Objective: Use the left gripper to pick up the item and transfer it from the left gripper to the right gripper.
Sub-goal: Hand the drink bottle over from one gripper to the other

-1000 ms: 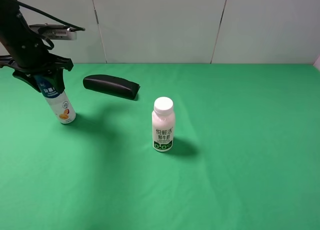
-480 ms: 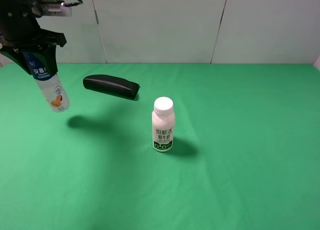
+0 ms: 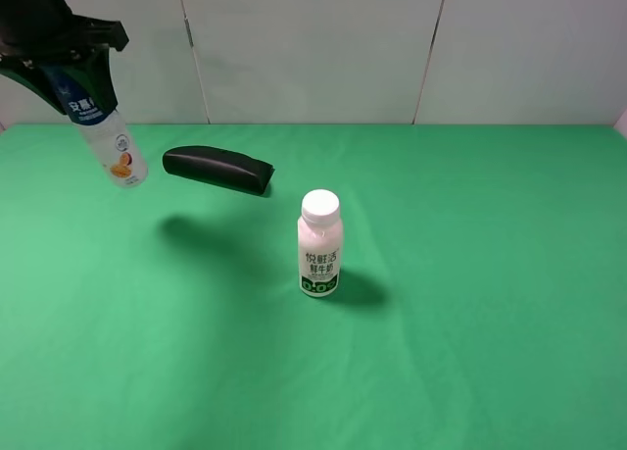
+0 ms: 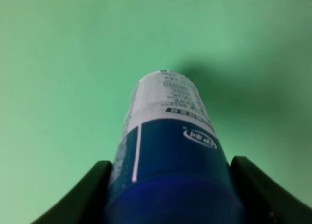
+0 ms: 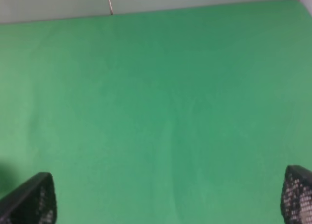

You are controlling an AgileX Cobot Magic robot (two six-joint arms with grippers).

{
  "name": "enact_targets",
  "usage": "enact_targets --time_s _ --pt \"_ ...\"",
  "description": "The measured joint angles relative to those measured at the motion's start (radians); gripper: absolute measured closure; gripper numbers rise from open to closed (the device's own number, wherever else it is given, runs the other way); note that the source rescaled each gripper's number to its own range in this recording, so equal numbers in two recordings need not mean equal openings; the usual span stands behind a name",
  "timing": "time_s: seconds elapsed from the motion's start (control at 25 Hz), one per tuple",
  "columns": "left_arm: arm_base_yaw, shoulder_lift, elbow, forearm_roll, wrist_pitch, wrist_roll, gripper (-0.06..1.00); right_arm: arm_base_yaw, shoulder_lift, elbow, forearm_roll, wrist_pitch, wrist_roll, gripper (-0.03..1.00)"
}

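The left end effector, a black two-jawed claw, is clamping the upper end of the tall slim bottle with the dark blue cap, blue upper label and white lower body. The left wrist view is showing the jaws pressed against both sides of the blue section. The bottle is hanging in the air above the far left part of the green cloth-covered worktop, touching nothing below, with its shadow lying on the cloth beside the black oblong case. The right end effector is standing with its jaws wide apart over bare cloth, holding nothing, and is not appearing in the high view. The step in hand is judged to be the carry toward the handover point. To do it well, the left arm should be travelling high enough to pass over the case and the shorter white-capped milk bottle with the green label. It should offer the free white lower body to the right jaws. The left grip should be released only once the right jaws are closing firmly on that section. The bottle's long axis is running steeply but tilted off vertical. The cap end is pointing up into the left jaws, and the base is pointing down and toward the middle of the worktop.
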Motion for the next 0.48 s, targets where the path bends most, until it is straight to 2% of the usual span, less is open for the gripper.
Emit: enact_targets --time_s 0.48 --pt "-0.008 -0.058 0.0 -0.133 0.0 0.017 0.94 0.0 0.0 0.0 0.0 0.0 0.0 -0.03"
